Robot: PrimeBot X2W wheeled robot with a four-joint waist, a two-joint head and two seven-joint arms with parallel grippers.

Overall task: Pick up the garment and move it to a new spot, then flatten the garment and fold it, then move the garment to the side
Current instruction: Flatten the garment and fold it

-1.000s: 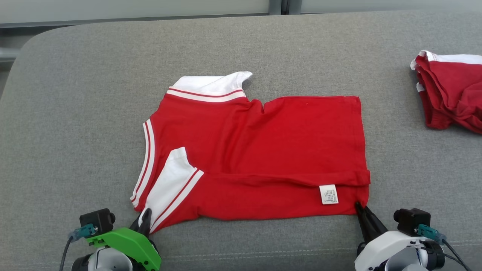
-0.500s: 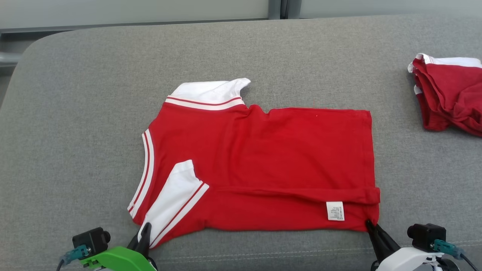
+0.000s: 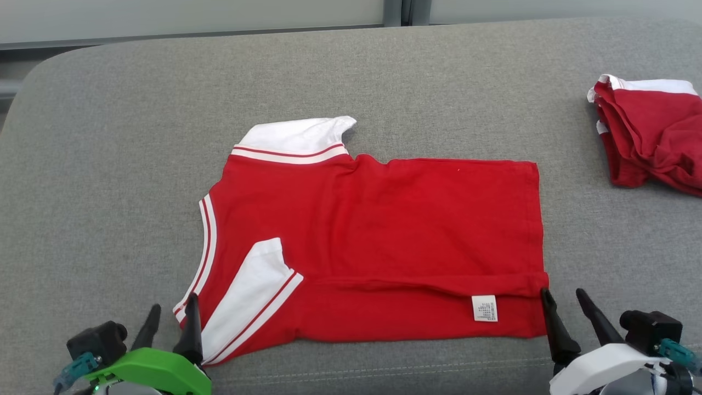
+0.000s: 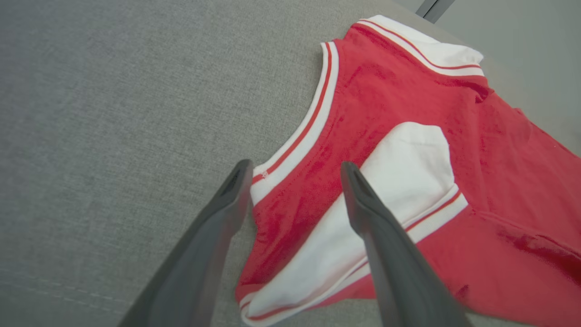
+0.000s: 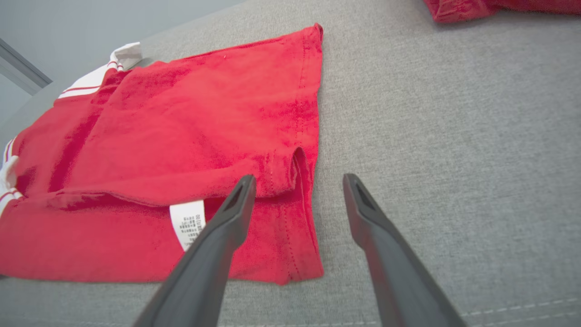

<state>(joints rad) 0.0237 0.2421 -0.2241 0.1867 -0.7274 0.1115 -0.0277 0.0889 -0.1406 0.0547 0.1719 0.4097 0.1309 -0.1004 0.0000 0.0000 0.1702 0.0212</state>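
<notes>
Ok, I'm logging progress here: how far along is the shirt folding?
Done: red shirt lies flat on the grey cushion, near edge folded over. In hand: nothing; left hand and right hand stand open at its near corners. Left: further folds, then moving it aside, perhaps by the other red garment.

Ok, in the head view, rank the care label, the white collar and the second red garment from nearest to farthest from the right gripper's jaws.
1. Care label, on the shirt's near edge, just left of the right gripper.
2. Second red garment, farther back on the right.
3. White collar, at the shirt's far left corner.
</notes>
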